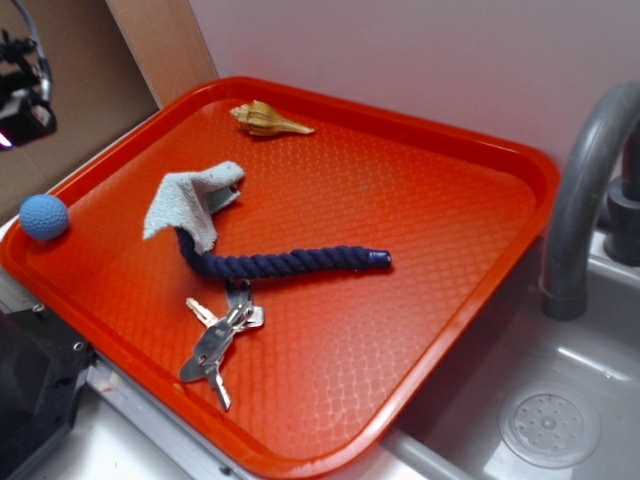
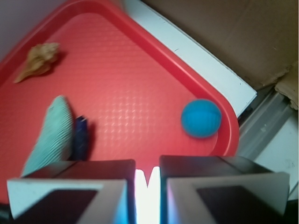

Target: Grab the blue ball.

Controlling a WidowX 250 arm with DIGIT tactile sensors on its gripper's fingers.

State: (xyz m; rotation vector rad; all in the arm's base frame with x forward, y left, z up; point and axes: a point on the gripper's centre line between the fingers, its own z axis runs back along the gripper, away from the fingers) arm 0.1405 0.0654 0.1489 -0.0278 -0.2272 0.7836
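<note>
Ball (image 1: 44, 216): small, round, light blue, matte surface with fine dimpling. Intact, at rest, nothing touching it from above. Sits on the tray (image 1: 420, 250), tucked into the tray's left corner against the raised rim. Wrist view shows it as a deeper blue, again in a tray corner next to the rim.

Seashell (image 1: 268, 119), cloth (image 1: 195, 200), rope (image 1: 285, 263), keys (image 1: 222, 335), red tray (image 1: 430, 270).

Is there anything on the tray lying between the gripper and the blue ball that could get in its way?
Nothing visible does. In the wrist view, bare red tray lies between the gripper and the blue ball in the tray's corner. The cloth, rope and seashell sit off to the other side.
</note>
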